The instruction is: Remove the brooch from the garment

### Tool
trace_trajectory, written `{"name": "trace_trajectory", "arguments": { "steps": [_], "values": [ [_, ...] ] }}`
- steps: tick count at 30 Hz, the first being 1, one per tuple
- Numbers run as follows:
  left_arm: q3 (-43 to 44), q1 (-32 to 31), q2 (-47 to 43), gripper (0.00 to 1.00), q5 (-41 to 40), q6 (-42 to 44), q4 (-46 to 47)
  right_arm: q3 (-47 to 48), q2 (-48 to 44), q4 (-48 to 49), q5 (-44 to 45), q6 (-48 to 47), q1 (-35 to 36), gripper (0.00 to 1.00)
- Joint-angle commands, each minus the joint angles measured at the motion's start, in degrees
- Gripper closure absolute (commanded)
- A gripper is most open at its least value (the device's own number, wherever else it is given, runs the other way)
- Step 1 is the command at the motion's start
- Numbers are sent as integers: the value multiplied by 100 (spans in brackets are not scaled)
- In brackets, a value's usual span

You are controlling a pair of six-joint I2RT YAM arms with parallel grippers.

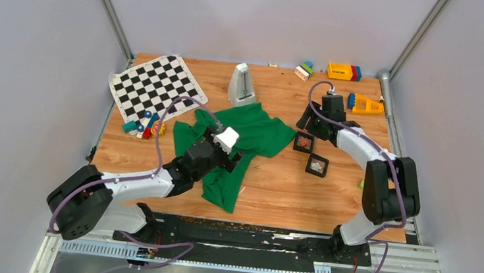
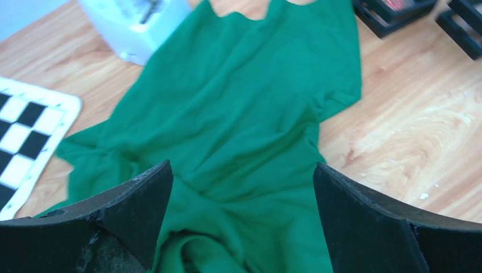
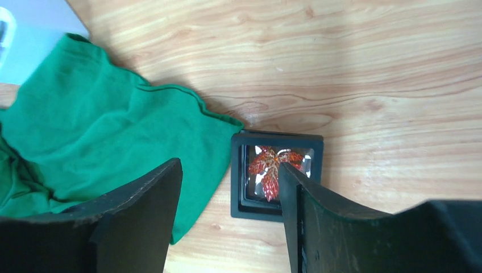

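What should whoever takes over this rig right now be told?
Left tool: open, empty, above the garment.
Right tool: open, empty, just above the brooch.
Brooch: black-bordered, lying on the bare table, off the cloth, right at the garment's edge.
Done: the brooch is off the garment.
Left: probably nothing but drawing both arms back.

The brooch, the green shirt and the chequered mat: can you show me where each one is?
brooch [image 3: 271, 169]: right wrist view, on its red speckled middle.
green shirt [image 2: 239, 114]: left wrist view, on the flat middle of the cloth.
chequered mat [image 1: 157, 88]: top view, on its centre squares.
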Motion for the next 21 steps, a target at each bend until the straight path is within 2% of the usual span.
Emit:
{"name": "trace_trajectory", "arguments": {
  "steps": [1, 6, 10, 13, 14, 17, 19, 21],
  "values": [
    [-233, 238, -927, 0, -630, -271, 212, -96, -1164, 1, 566, -387, -78, 36],
    [-222, 615, -1551, 0, -1038, 17, -492, -989, -2346, 464, 1051, -468, -205, 37],
    [-136, 1571, -1949, 0, -854, -315, -1175, -1917, -3161, 1033, 1622, -537, -269, 36],
    [-91, 2511, -2270, 0, -716, -560, -1596, -2857, -3823, 2124, 1682, -1247, -272, 33],
    [-172, 2687, -2332, 0, -682, -685, -1569, -3227, -4109, 2720, 1661, -1527, -278, 29],
    [-340, 3645, -2258, 0, -338, -901, -1332, -4145, -4513, 4037, 1942, -1935, -279, 8],
    [-321, 4024, -2076, 0, -220, -905, -1232, -4424, -4503, 4448, 1925, -2179, -312, 7],
    [-425, 4239, -1828, 0, -221, -818, -824, -4440, -4240, 4452, 1945, -2223, -326, 7]
  ]
}}
